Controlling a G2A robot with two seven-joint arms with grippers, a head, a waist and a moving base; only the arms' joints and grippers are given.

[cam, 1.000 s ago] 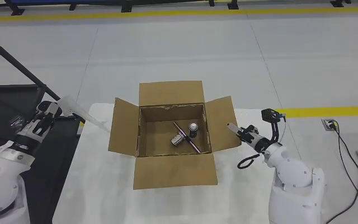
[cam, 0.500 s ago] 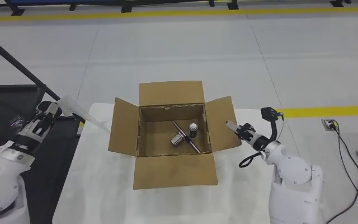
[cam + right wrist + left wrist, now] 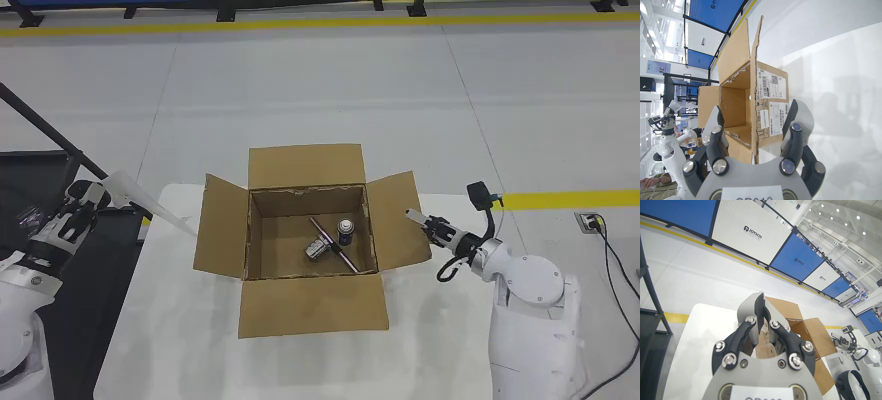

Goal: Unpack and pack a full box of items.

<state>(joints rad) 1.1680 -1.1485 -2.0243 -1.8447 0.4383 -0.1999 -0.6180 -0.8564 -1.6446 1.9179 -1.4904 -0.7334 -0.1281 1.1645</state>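
An open cardboard box (image 3: 310, 300) stands mid-table with all its flaps spread. Inside lie a small dark can (image 3: 345, 232), a silver part (image 3: 316, 249) and a thin dark rod (image 3: 335, 247). My right gripper (image 3: 413, 216) is open at the outer edge of the right flap (image 3: 753, 79). In the right wrist view its gripper (image 3: 756, 105) has one finger on each side of that flap edge. My left gripper (image 3: 100, 190) stays off the table's left side, shut (image 3: 762, 302) on a clear plastic bag (image 3: 155, 205) that stretches toward the left flap.
The white table (image 3: 180, 340) has free room in front of the box and to both sides. A black frame (image 3: 40, 130) and a dark surface (image 3: 100, 300) stand at the left. A cable (image 3: 615, 270) lies on the floor at the right.
My right arm has swung its elbow outward and brought the open gripper slightly farther back along the right flap's edge. The left arm and the box contents have not moved.
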